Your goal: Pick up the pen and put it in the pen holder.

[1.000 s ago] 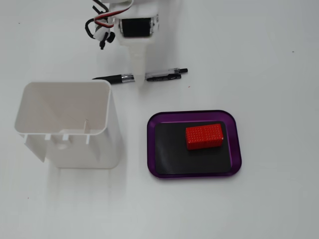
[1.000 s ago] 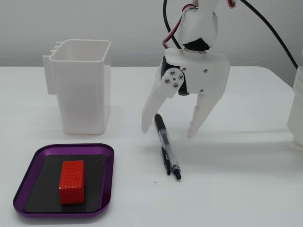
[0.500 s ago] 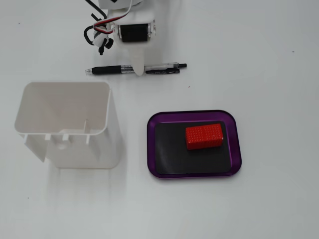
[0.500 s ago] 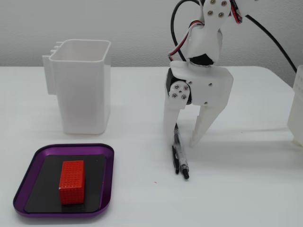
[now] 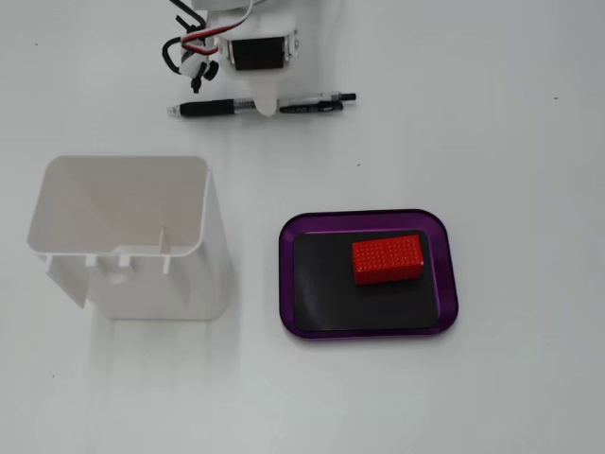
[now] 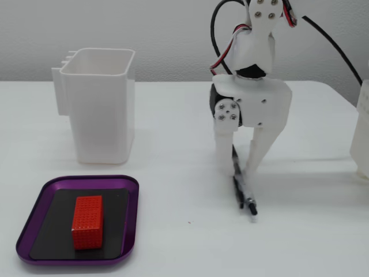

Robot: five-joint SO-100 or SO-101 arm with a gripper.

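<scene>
A black pen point(image 5: 213, 108) with a clear barrel lies flat on the white table, and it also shows in a fixed view from the side point(image 6: 244, 196). My white gripper point(image 6: 236, 173) stands over the pen's middle, closed on it, with one finger on each side of the barrel and the tips at the table. From above, the gripper point(image 5: 266, 95) covers the pen's middle. The pen holder point(image 5: 161, 284) is a tall white open box that stands upright and empty, well away from the pen; it also shows in the side view point(image 6: 104, 115).
A purple tray point(image 5: 444, 312) with a black mat holds a red block point(image 5: 388, 258); both also show in the side view, the tray point(image 6: 130, 231) and the block point(image 6: 87, 221). A white object point(image 6: 363, 133) stands at that view's right edge.
</scene>
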